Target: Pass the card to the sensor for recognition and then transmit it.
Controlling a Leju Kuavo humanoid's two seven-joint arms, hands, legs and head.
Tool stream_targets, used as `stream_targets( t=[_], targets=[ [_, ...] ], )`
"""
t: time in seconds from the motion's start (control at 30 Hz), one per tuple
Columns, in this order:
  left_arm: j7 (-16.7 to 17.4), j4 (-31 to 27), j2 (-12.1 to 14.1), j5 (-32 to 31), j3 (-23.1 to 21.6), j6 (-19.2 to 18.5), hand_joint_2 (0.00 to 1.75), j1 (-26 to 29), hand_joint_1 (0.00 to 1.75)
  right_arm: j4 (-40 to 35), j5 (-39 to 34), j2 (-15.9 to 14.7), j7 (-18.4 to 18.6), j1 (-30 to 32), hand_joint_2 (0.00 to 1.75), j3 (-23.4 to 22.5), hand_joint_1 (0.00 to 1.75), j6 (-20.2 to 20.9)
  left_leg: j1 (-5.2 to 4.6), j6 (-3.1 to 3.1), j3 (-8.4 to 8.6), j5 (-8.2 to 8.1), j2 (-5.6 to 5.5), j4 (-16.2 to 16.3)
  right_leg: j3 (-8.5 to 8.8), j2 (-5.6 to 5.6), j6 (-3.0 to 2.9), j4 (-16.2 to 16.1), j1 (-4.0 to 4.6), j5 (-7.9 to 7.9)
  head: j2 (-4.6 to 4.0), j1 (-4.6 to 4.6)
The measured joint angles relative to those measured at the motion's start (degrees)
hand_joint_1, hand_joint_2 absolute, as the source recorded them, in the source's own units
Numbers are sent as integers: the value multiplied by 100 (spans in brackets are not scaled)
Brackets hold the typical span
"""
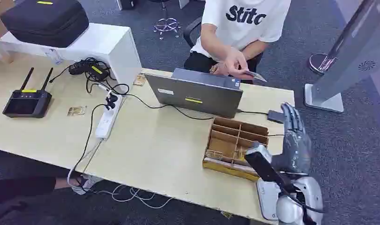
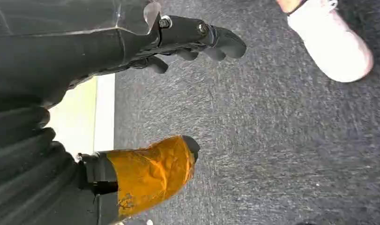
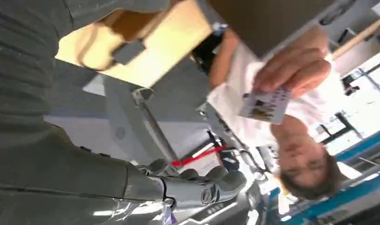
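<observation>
Right now the card [image 1: 253, 75] is sitting in a person's hand [image 1: 234, 63], pinched at the fingertips and held out over the counter's [image 1: 150, 145] far edge, just past the open grey laptop [image 1: 197, 93]. The person, in a white printed shirt, is sitting behind that far edge. The robot's right hand [image 1: 293, 136] is reaching up over the counter's right edge, fingers stretched straight and apart, gripping nothing; the card is hanging well apart from it, farther back and a little to the left, with the laptop's right corner lying between. From the right wrist view the same card [image 3: 265, 105] is showing its printed face, clasped by the person's fingers [image 3: 291, 70], while the robot's own fingers [image 3: 197, 187] are lying extended and clear of it. Beside the right hand, a cardboard divider box [image 1: 234, 143] is resting near the counter's right front corner, and a small dark device [image 1: 275, 116] with a cable is lying at the right edge behind it. A white power strip [image 1: 106, 123] and a black remote controller are occupying the counter's left half. The left hand [image 2: 197, 42] is hanging above grey carpet, its dark fingers loosely bent and apart with nothing in them, its thumb wrapped in orange tape.
</observation>
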Motion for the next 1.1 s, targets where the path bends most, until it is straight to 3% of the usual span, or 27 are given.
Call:
stream_targets(
  t=[0.13, 0.43, 0.47, 0.53, 0.57, 0.6, 0.97, 1.1],
  targets=[
    [-7, 22, 13, -4, -57, -11, 175, -25, 0, 218, 146, 11, 222, -453, 175, 605, 0, -76, 3, -5, -1, 3, -7, 0, 1, -7, -2, 1, 2, 0, 0, 0],
    [-9, 77, 26, -4, -304, -33, 175, -33, 0, 1014, 745, 24, 797, -1197, 175, 994, 0, -332, 2, -5, -5, 3, -10, 1, -1, -9, -2, 1, 1, 0, 0, 2],
    [-9, 83, 28, -4, -317, -33, 175, -34, 0, 1088, 765, 26, 826, -1245, 175, 998, 52, -358, 2, -6, -4, 3, -10, 1, -1, -9, -2, 1, 1, 1, 0, 0],
    [-9, 90, 26, -4, -347, -33, 175, -32, 0, 1195, 775, 46, 858, -1297, 175, 996, 113, -380, 2, -6, -4, 3, -11, 1, -1, -9, -2, 1, 1, 1, 0, 0],
    [-9, 92, 26, -4, -360, -31, 175, -32, 0, 1226, 778, 55, 863, -1311, 175, 992, 164, -380, 2, -6, -4, 3, -12, 1, -1, -9, -2, 1, 1, 1, 0, 2],
    [-9, 94, 26, -4, -369, -31, 175, -32, 0, 1248, 778, 63, 869, -1320, 175, 989, 175, -380, 2, -6, -5, 3, -13, 1, -1, -9, -2, 1, 1, 0, 0, 2],
    [-9, 101, 28, -4, -404, -24, 175, -31, 0, 1320, 819, 103, 847, -1337, 175, 972, 175, -380, 2, -6, -5, 3, -13, 1, -2, -9, -2, 1, 2, 0, 0, 2],
    [-7, 101, 28, 0, -404, -13, 175, -28, 0, 1215, 430, 111, 554, -1279, 175, 972, 175, -371, 2, -6, -4, 3, -13, 1, -2, -9, -2, 1, 1, 0, 0, 2]
  ],
)
